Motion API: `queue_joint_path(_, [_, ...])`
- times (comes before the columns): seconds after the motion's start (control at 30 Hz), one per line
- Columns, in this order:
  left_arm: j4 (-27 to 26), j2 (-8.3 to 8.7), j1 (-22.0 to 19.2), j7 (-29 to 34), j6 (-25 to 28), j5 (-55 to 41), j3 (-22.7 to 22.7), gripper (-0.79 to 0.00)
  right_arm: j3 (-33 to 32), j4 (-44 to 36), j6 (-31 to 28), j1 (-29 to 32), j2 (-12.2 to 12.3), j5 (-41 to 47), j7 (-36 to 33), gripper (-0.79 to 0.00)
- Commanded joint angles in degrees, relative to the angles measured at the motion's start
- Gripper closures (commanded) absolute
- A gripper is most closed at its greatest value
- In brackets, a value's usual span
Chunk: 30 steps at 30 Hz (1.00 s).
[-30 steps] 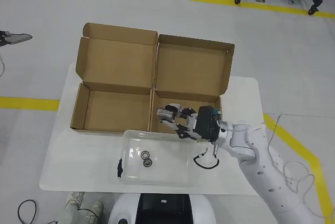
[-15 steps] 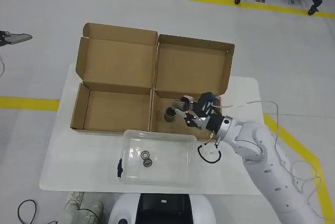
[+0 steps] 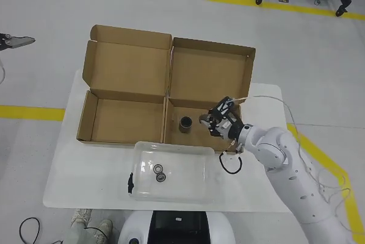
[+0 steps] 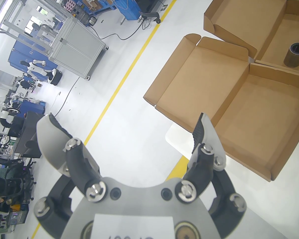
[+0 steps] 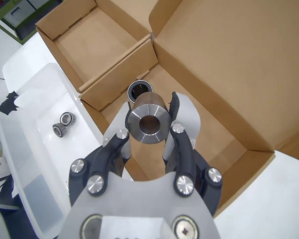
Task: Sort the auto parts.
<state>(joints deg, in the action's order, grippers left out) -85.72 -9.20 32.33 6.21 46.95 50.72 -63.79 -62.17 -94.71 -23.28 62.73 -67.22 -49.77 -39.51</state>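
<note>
My right gripper (image 5: 149,105) (image 3: 214,119) is shut on a steel cylinder sleeve (image 5: 149,123), held over the right cardboard box (image 3: 195,139) (image 5: 214,115). A second dark cylinder (image 3: 185,125) (image 5: 138,91) (image 4: 295,55) stands upright on that box's floor, just ahead of the held one. Two small ring bearings (image 3: 160,172) (image 5: 64,124) lie in the clear plastic tray (image 3: 188,189) (image 5: 20,150) at the table's front. My left gripper (image 4: 127,130) (image 3: 8,41) is open and holds nothing, off the table over the floor at the far left.
The left cardboard box (image 3: 121,122) (image 4: 251,110) sits beside the right one, both with lids standing open at the back. A black scrap (image 3: 130,182) (image 5: 7,101) lies by the tray's left end. A black cable loop (image 3: 228,165) hangs under the right arm.
The right gripper, with the sleeve in it, has moved right and back across the right box, uncovering the standing cylinder. The left gripper has stayed put.
</note>
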Motion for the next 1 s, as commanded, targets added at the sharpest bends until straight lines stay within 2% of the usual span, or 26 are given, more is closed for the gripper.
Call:
queue_joint_path(0.0, [0.0, 0.0, 0.0, 0.0, 0.0, 0.0, 0.0, -0.785, 1.38, 0.6, 1.27, -1.24, -0.28, -0.05, -1.9, 0.0])
queue_joint_path(0.33, [0.0, 0.0, 0.0, 0.0, 0.0, 0.0, 0.0, -0.785, 8.31, 6.97, 10.33, -8.15, -2.16, -1.18, -12.36, 0.0])
queue_joint_path(0.43, [0.0, 0.0, 0.0, 0.0, 0.0, 0.0, 0.0, -0.785, 10.41, 9.55, 11.11, -10.42, -2.9, -0.68, -14.24, 0.0])
queue_joint_path(0.77, [0.0, 0.0, 0.0, 0.0, 0.0, 0.0, 0.0, -0.785, 17.16, 16.03, 17.66, -16.58, -5.65, -3.06, -18.25, 0.0])
queue_joint_path(0.97, [0.0, 0.0, 0.0, 0.0, 0.0, 0.0, 0.0, -0.785, 19.08, 20.09, 16.78, -19.02, -7.03, -1.43, -17.5, 0.0])
